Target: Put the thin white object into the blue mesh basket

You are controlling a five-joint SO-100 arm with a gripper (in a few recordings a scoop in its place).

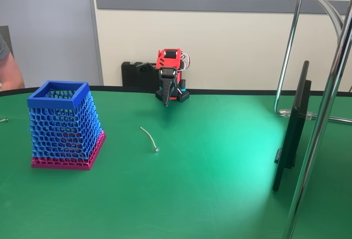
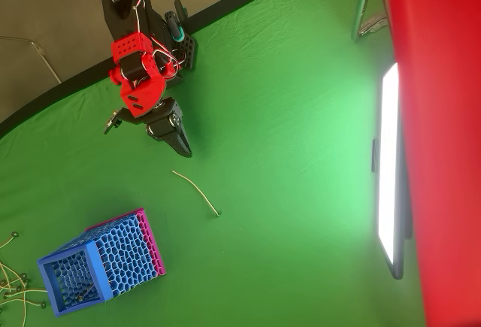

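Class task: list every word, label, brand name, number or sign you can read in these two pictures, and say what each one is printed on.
None: no readable text stands on the blue mesh basket, the red and black arm, the monitor or the green table.

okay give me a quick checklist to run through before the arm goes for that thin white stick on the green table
1. Stick free to pick: ok. The thin white object lies alone on the green table, touching nothing.
2. Basket upright, mouth open: ok. The blue mesh basket stands on its pink base, left of the stick in the fixed view.
3. Pincer empty: ok. The pincer points down near the arm's base, apart from the stick, holding nothing.
4. Pincer open enough: cannot tell; the jaws look close together.
5. Path to the stick: ok. Bare table lies between them in the overhead view.
6. Room in the basket: cannot tell. Something small shows through the mesh in the overhead view.
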